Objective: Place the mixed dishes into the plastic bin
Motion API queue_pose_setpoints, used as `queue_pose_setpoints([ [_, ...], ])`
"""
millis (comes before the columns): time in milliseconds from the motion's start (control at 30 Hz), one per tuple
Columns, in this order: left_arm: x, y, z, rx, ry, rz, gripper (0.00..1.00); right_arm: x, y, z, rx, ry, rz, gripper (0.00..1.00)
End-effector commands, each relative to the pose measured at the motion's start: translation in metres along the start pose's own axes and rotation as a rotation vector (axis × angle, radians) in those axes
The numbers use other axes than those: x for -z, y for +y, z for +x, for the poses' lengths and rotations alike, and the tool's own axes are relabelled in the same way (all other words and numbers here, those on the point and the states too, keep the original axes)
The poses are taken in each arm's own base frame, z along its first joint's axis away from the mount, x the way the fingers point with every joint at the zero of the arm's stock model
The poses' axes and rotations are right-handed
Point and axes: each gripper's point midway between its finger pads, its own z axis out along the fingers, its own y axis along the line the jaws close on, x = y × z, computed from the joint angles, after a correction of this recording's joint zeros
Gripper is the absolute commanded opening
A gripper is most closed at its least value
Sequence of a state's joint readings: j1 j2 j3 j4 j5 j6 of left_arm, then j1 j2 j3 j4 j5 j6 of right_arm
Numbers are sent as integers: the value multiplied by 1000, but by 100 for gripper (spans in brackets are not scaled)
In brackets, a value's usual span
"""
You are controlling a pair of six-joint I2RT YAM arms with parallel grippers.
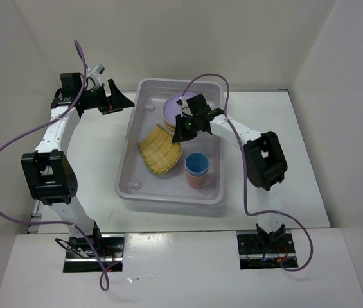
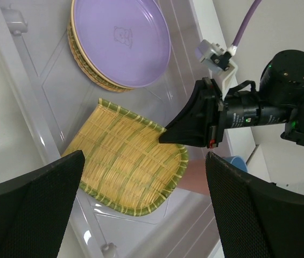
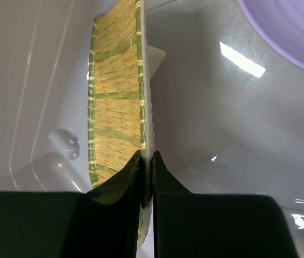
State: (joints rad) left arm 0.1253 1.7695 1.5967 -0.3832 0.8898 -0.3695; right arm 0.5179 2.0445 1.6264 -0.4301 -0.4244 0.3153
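The plastic bin [image 1: 126, 168] sits mid-table. My right gripper [image 1: 180, 131] is shut on the rim of a yellow woven plate [image 1: 159, 151], which it holds tilted low inside the bin; the right wrist view shows the fingertips [image 3: 147, 158] pinching that plate [image 3: 114, 91] edge-on. A lavender plate [image 1: 171, 108] tops a stack at the bin's far end [image 2: 122, 40]. A blue cup [image 1: 196, 163] is nested in a salmon-pink cup [image 1: 196, 180] at the near right. My left gripper [image 1: 121, 101] hangs open and empty just outside the bin's far-left corner, and its view looks down on the woven plate [image 2: 125, 161].
White walls enclose the table on three sides. Purple cables loop from both arms, one arching over the bin's far end [image 1: 203, 78]. Under the lavender plate lies a woven-rimmed stack [image 2: 84, 67]. Bare bin floor [image 2: 49, 91] shows on the side nearest my left gripper.
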Motion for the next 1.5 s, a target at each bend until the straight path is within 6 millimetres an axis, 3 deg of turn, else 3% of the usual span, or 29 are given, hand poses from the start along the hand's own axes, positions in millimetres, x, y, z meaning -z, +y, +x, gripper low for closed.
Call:
queue_pose_setpoints([
  [0,7,-17,-8,-75,-32,24,99,-11,3,13,30,44,-22,0],
  [133,7,-17,-8,-75,-32,24,99,-16,-1,20,50,63,1,16],
  [167,7,-17,-8,-75,-32,24,99,-16,-5,18,50,56,23,29],
  [233,7,-17,-8,-75,-32,24,99,-18,-14,22,51,67,62,41],
  [400,9,-17,-7,-75,-36,14,99,2,-14,-5,86,-17,140,60],
  [567,14,-15,-5,-69,-48,-37,99,46,4,-67,136,-225,213,74],
  [600,15,-7,-6,-70,-55,-84,99,57,2,-81,141,-285,255,78],
  [700,26,3,-7,-68,-74,-200,99,104,24,-134,168,-508,286,91],
  [767,39,8,-14,-83,-122,-305,99,122,30,-156,167,-585,312,96],
  [800,45,9,-16,-72,-142,-340,99,142,40,-176,167,-656,320,100],
  [867,60,12,-10,-40,-187,-426,99,147,30,-187,160,-654,355,100],
  [900,65,11,-8,-36,-207,-442,99,163,44,-204,167,-701,337,100],
  [967,76,10,6,-12,-233,-480,99,160,31,-210,162,-673,362,100],
  [1000,80,10,9,-17,-244,-487,99,176,43,-225,169,-718,345,100],
  [1033,88,4,10,-17,-269,-498,99,180,39,-230,158,-735,380,100],
  [1067,90,4,15,-4,-273,-507,99,171,30,-230,158,-713,412,100],
  [1100,94,4,25,-1,-274,-520,99,184,36,-241,166,-755,420,100],
  [1267,104,5,43,31,-294,-549,99,220,0,-273,95,-837,447,100],
  [1467,109,6,60,54,-281,-563,99,250,-38,-273,69,-841,517,100],
])
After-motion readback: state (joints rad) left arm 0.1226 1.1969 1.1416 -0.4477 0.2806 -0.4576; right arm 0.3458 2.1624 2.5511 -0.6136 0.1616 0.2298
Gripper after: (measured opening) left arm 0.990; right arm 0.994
